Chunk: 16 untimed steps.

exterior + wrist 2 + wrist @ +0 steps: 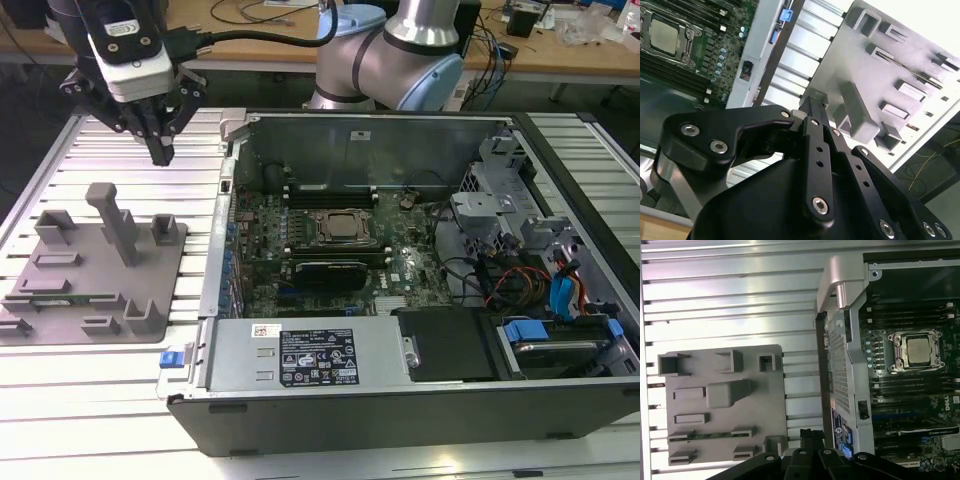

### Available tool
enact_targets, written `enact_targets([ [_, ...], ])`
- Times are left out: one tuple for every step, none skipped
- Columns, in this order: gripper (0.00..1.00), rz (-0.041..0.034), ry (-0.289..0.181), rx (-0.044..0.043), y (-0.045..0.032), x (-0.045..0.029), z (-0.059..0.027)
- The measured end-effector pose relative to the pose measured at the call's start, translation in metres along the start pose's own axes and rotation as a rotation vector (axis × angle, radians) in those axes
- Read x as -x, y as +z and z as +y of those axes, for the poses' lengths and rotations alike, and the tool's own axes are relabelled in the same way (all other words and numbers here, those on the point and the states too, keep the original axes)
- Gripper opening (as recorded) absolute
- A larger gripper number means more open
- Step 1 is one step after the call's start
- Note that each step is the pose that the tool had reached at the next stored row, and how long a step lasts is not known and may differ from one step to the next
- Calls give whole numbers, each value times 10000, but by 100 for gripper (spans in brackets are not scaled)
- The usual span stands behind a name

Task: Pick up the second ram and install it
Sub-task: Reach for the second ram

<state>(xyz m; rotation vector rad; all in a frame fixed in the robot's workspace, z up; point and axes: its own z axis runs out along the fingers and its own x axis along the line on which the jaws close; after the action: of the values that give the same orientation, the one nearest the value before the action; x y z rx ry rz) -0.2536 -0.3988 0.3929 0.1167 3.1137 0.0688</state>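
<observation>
Here's the end effector (160, 150), hanging above the far edge of the grey holder plate (150, 275). Its fingers are pinched right together with nothing between them, so it's empty-handed.

The second ram (62, 297) stands on its long edge in the holder plate, along the plate's near edge in the exterior view. It's a thin green strip seated between small grey blocks. It's untouched and well apart from the fingertips, with the plate's tall grey post (115, 215) standing between the two.

The open computer case (400, 130) sits on the worktop (100, 400) just beside the holder plate, on the exterior view's right of it. Its motherboard (400, 265) is exposed, and dark memory slots run along both sides of the processor socket (345, 227). Whether any slot already has a stick in it, I can't tell.

My read is that it's early days: the pick isn't made, and the grasp, the carry over to the case and the seating are all left.
</observation>
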Motion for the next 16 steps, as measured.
enact_targets([
  [8, -1, 1, 1, 1, -45, -3],
  [8, -1, 1, 1, 1, -69, -5],
  [8, -1, -1, 1, 1, -103, -8],
  [8, -1, -1, 1, 2, -146, -11],
  [8, -1, -2, 0, 2, -172, -13],
  [8, 0, -1, 0, 3, -199, -15],
  [8, -1, 0, 0, 5, -238, -18],
  [8, -1, 1, 0, 6, -261, -20],
  [8, -1, 0, 0, 9, -305, -23],
  [8, -1, -1, 1, 12, -336, -26],
  [8, -1, -1, -1, 15, -362, -28],
  [8, -1, -1, -2, 19, -418, -32],
  [8, -1, 0, -5, 21, -446, -34],
  [8, -1, 0, -10, 23, -463, -36],
  [8, -2, -1, -17, 25, -487, -38],
  [8, -3, 0, -18, 28, -503, -39],
])
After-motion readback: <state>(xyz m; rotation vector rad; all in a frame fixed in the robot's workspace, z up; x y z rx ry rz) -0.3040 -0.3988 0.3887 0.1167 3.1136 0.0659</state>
